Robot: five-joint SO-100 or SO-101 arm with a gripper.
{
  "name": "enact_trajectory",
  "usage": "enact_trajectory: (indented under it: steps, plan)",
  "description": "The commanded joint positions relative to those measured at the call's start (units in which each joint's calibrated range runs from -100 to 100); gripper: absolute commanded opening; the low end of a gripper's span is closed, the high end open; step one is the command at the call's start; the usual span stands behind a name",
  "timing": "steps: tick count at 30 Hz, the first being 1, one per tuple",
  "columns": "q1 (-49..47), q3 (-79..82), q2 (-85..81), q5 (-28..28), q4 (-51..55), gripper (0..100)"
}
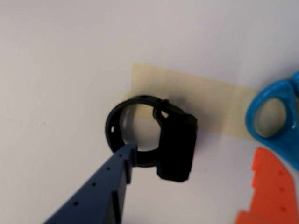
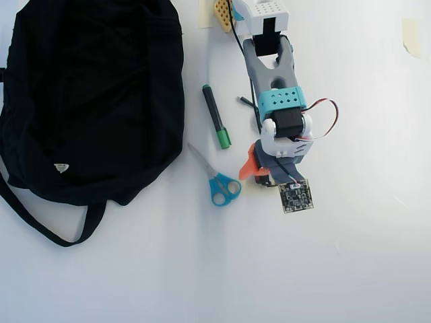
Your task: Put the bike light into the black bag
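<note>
the gripper (image 1: 187,186), jaws apart, straddles the bike light (image 1: 175,144) lying on the white worktop (image 1: 60,70) beside the scissors (image 2: 219,185), apparently lining up a grasp; the black bag (image 2: 94,94) waits well apart.

Grey arm (image 2: 269,64), teal block, white motor, red wires, blue-and-orange claw (image 1: 187,186).
</note>
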Motion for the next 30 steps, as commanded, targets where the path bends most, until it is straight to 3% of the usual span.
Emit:
enact_trajectory:
  steps: [1,30]
  plan:
    - [-0.1,-1.7,-1.1,-0.3,-0.9,32]
    - [-0.3,-1.2,1.2,-0.3,-1.7,32]
